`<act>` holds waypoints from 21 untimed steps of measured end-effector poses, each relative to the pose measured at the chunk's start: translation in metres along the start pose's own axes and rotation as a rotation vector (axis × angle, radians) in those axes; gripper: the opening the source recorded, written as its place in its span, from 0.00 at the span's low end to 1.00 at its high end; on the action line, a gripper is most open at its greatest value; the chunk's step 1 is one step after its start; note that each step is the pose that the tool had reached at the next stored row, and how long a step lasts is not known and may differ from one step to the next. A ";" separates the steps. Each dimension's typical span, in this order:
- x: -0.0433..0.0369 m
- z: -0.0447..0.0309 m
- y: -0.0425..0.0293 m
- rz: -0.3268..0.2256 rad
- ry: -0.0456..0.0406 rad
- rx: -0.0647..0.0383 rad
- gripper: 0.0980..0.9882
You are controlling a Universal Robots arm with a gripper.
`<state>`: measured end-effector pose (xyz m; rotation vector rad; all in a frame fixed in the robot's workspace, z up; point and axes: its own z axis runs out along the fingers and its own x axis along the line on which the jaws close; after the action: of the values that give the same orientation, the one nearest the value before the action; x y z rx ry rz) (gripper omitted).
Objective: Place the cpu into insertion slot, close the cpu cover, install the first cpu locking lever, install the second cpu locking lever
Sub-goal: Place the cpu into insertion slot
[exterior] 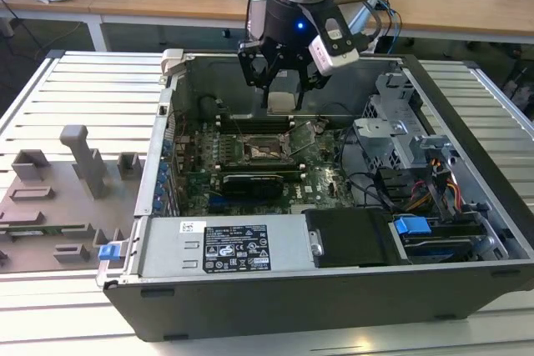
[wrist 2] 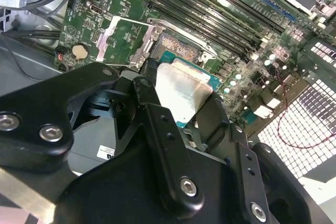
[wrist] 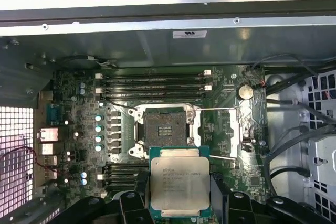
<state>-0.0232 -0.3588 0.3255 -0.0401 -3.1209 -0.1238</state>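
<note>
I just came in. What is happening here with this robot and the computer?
The gripper holds the cpu by its edges above the open case. The cpu hangs over the motherboard, near the insertion slot but not yet in it. The slot's recess is bare, and the cpu cover lies swung open beside it. Nothing is closed yet.

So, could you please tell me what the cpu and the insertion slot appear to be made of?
The cpu: silvery metal top, by its dull sheen, with a green rim. The insertion slot: probably steel frame, bright grey glints, around a dark matte recess.
</note>
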 end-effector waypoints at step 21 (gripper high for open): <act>-0.0003 0.0164 -0.0013 0.000 0.0000 0.002 0.50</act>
<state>-0.0232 -0.3588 0.3091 -0.0401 -3.1209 -0.1214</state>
